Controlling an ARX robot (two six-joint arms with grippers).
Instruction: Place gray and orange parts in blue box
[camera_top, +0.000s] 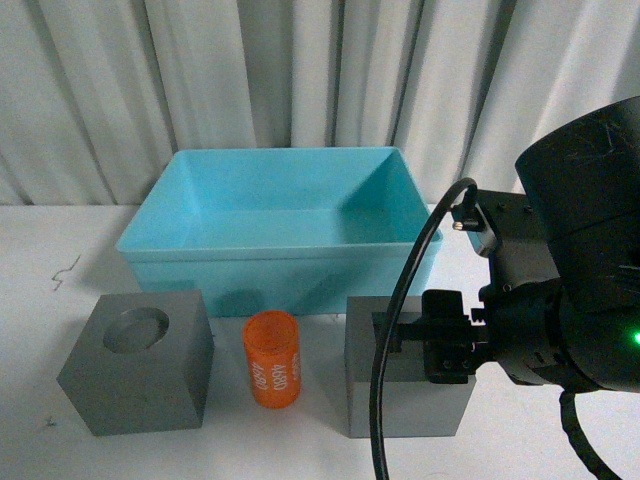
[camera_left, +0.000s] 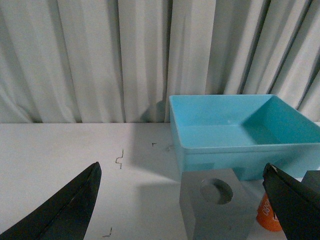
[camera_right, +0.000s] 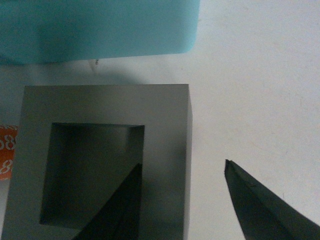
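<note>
The blue box (camera_top: 270, 262) stands empty at the back of the table. In front of it, in a row, are a gray cube with a round recess (camera_top: 140, 372), the orange cylinder (camera_top: 272, 360) and a gray cube with a square recess (camera_top: 405, 395). My right gripper (camera_right: 182, 165) is open and straddles one wall of the square-recess cube (camera_right: 107, 105): one finger is inside the recess, the other outside. My left gripper (camera_left: 181, 167) is open and empty, back from the round-recess cube (camera_left: 212, 210). It is out of the front view.
A white curtain (camera_top: 300, 70) hangs close behind the box. The white table (camera_top: 40, 260) has small dark marks (camera_left: 119, 159) at its left. My right arm's black cable (camera_top: 392, 340) loops in front of the square-recess cube.
</note>
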